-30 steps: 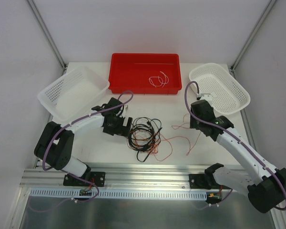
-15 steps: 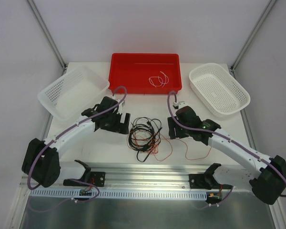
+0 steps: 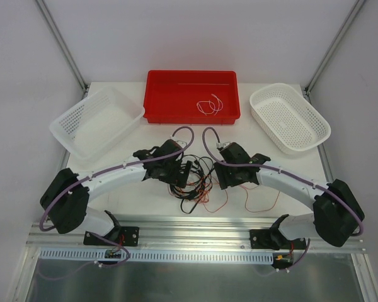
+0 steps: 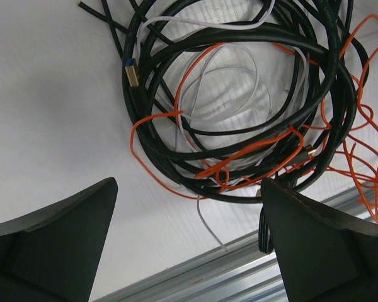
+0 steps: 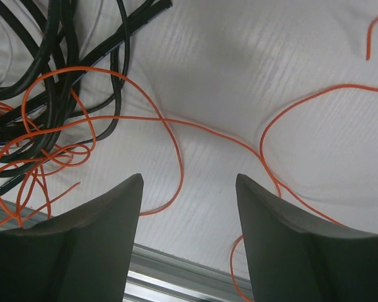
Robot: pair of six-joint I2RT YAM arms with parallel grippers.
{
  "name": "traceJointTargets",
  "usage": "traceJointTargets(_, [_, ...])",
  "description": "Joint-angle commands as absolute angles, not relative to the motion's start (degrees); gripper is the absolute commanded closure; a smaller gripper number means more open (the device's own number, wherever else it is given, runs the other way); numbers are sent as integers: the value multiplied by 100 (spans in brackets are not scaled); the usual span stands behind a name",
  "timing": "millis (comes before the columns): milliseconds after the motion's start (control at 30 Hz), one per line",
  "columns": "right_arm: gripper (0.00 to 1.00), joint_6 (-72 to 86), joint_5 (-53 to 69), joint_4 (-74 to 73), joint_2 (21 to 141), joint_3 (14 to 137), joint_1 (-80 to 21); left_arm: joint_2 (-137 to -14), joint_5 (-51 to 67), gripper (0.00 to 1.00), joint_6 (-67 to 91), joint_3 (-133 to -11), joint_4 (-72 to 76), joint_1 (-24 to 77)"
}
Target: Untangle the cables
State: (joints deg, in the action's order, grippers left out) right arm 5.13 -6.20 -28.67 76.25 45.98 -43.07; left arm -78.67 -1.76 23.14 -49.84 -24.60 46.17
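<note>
The cables lie in one tangle of black, orange and white wires at the table's front middle. My left gripper hangs over the tangle's left side and my right gripper over its right side. In the left wrist view the coiled cables lie just beyond my left gripper, which is open; only a white wire end reaches between the fingers. In the right wrist view my right gripper is open above a loose orange wire. Black strands lie at its upper left.
A red bin at the back middle holds a thin white wire. White mesh baskets stand at the back left and back right. An orange wire loop trails right of the tangle. A metal rail runs along the front edge.
Both arms have swung inward to the tangle: the left gripper moved right, the right gripper moved left and forward from near the right basket. The black cables lie as before, but the orange wire on the right now lies nearer the front edge.
</note>
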Motion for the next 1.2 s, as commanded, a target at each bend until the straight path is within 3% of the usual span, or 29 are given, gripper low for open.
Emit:
traceJointTargets(0, [36, 115, -316, -2602, 7769, 4631, -4324, -8234, -527, 1, 2610, -5326, -2233, 4746])
traceJointTargets(600, [38, -571, -219, -2496, 9289, 5256, -4324, -9097, -747, 1, 3682, -5028, -2162, 4746])
traceJointTargets(700, [45, -554, -386, -2593, 9439, 5274, -4316, -9114, -800, 1, 3735, -5001, -2180, 4746])
traceJointTargets(767, [56, -519, -552, -2645, 9483, 5256, -4316, -9123, -826, 1, 3727, -4992, -2171, 4737])
traceJointTargets(800, [61, -484, -632, -2680, 9518, 5247, -4315, -9132, -835, 1, 3718, -5010, -2188, 4729])
traceJointTargets(833, [74, -431, -694, -2698, 9536, 5230, -4324, -9141, -835, 1, 3709, -5010, -2206, 4720])
traceJointTargets(967, [96, -203, -1079, -2873, 9501, 5265, -4298, -9167, -826, 1, 3691, -5001, -2276, 4623])
traceJointTargets(1167, [99, 130, -1300, -3058, 8852, 5124, -3877, -9149, -800, 1, 3604, -4931, -2434, 4298])
